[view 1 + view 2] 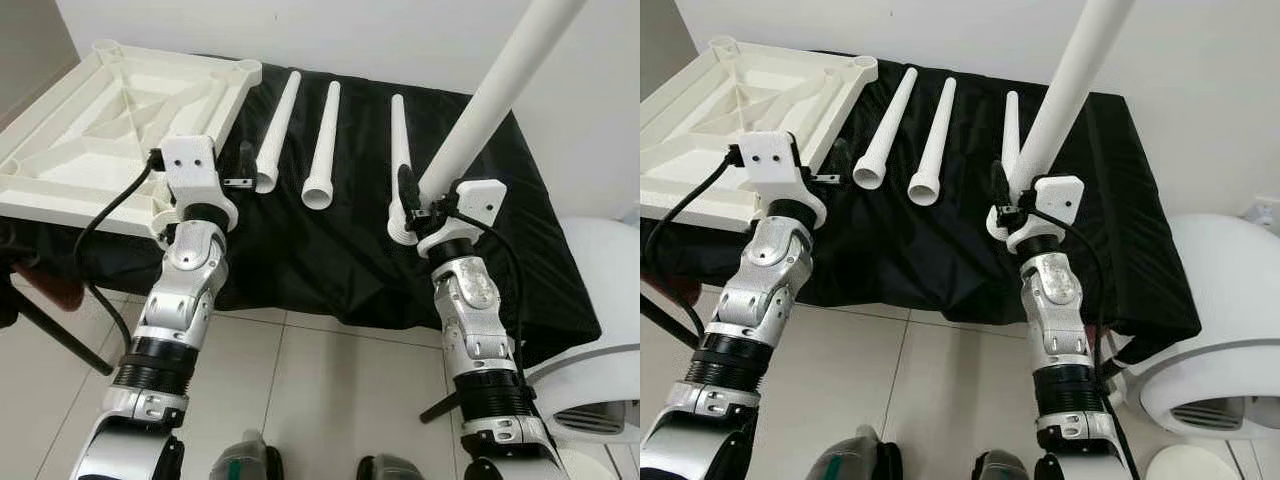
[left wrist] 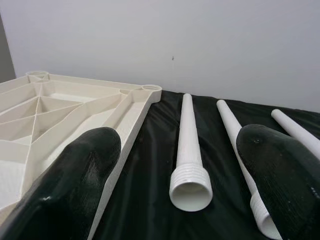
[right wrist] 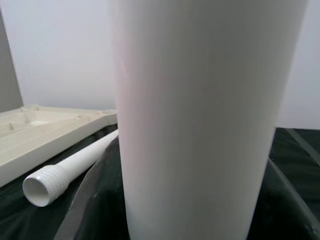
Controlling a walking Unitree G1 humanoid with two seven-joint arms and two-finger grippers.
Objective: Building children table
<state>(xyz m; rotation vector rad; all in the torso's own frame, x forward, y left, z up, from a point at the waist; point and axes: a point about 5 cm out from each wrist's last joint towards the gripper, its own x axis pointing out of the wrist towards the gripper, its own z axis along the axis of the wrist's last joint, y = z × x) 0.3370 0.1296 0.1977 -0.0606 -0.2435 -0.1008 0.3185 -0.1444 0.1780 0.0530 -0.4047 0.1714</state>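
A cream table top lies upside down on the left part of a table draped in black cloth. Three white legs lie side by side on the cloth: one, a second and a third. My left gripper is open at the table top's near right corner, its black fingers spread with nothing between them. My right gripper is shut on the thick end of a fourth white leg, which slants up and to the right above the cloth; the same leg looms close in the right wrist view.
A white wall runs behind the table. A rounded white object stands on the tiled floor at the right, close to my right arm. Dark furniture legs slant under the table's left end.
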